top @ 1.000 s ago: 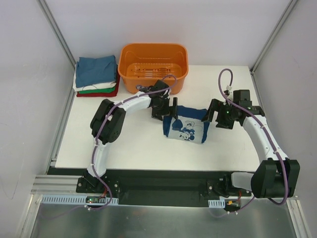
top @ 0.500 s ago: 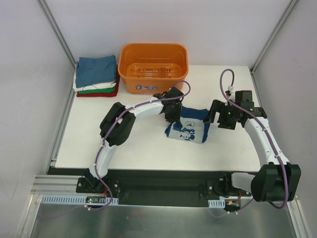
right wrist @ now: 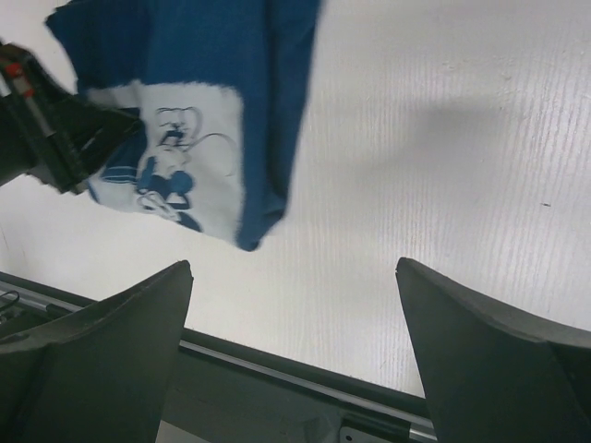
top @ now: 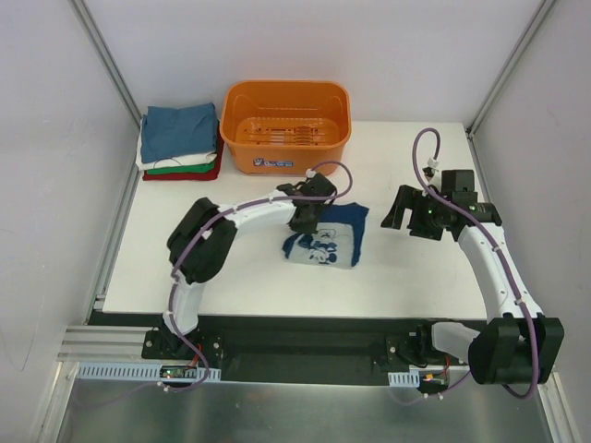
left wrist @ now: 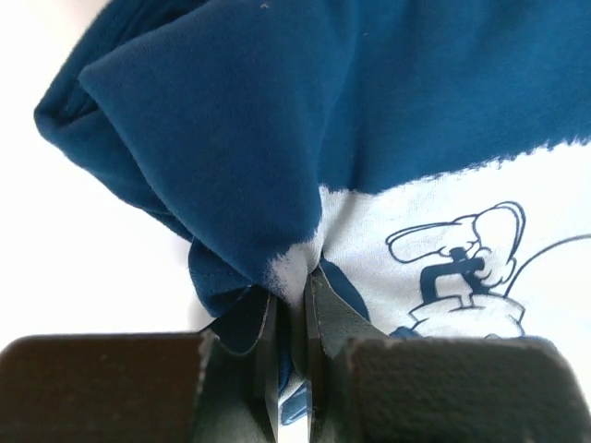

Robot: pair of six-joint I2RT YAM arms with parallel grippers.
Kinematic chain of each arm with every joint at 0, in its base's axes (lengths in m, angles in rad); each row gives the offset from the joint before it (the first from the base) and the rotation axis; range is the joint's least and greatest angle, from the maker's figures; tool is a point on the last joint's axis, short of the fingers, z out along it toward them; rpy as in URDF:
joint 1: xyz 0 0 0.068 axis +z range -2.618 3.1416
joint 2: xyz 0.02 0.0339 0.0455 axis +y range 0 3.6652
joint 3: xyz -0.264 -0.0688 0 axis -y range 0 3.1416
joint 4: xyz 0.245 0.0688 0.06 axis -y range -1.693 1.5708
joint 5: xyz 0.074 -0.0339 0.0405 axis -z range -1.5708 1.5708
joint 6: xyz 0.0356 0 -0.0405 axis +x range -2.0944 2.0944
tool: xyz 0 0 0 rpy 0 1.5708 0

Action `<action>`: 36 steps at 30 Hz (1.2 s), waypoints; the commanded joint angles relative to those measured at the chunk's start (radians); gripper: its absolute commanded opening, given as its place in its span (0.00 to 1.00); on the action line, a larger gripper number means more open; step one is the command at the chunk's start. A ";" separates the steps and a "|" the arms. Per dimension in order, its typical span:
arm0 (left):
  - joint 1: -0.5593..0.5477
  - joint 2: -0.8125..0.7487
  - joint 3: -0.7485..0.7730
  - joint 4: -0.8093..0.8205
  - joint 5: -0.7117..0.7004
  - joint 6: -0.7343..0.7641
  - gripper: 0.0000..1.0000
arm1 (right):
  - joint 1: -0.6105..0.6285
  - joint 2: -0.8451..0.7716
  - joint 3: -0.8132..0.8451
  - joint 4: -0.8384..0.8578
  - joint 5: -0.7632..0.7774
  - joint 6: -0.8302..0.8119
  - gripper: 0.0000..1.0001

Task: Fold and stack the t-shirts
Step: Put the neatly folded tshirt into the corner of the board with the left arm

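Dragged leftward, navy t-shirt has its edge pinched in left claw; right claw gapes wide, well apart.

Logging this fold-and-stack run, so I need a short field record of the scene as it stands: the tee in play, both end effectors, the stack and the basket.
navy tee: folded, mid-table, print up
left end effector: shut on the navy tee's edge
right end effector: open, holds nothing, over bare table to the right of the tee
stack: folded tees at far left corner; teal on top, then white, green, red
basket: orange, at far edge, just right of the stack
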 commanded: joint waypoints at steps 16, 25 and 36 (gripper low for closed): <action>0.386 -0.364 -0.303 -0.009 -0.379 0.494 0.00 | -0.007 -0.064 -0.016 0.056 0.052 -0.045 0.97; 0.486 -0.446 -0.189 0.002 -0.384 0.621 0.00 | -0.007 -0.084 -0.024 0.071 0.085 -0.048 0.97; 0.569 -0.462 0.030 -0.001 -0.308 0.799 0.00 | -0.007 -0.086 -0.021 0.065 0.107 -0.052 0.97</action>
